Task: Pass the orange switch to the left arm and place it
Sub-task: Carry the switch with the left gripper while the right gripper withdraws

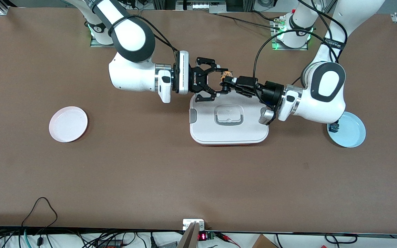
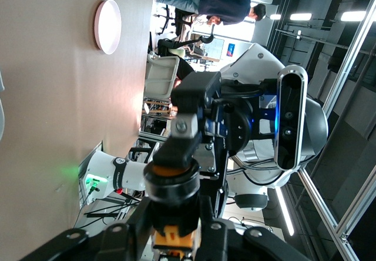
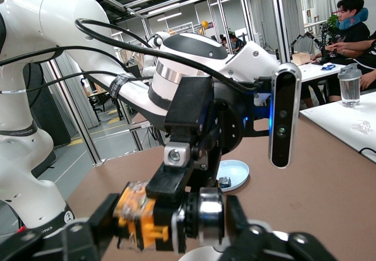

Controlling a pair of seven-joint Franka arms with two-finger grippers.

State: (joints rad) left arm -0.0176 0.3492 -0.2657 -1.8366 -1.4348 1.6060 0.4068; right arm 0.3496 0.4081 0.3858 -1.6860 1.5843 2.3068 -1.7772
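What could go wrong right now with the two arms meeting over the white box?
1. The right gripper, holding the tiny black-and-orange switch, pinches only a small part; a slip would drop it onto the large white plastic box below.
2. The left gripper stands partly open but close around the switch; pulling back could snag it.
3. Both grippers hang high over the box but close together, so any wrong move risks a bump.

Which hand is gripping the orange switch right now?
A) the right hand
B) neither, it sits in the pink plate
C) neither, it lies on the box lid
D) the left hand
A: the right hand is holding the orange switch above the box, while the left hand stands partly open around it.
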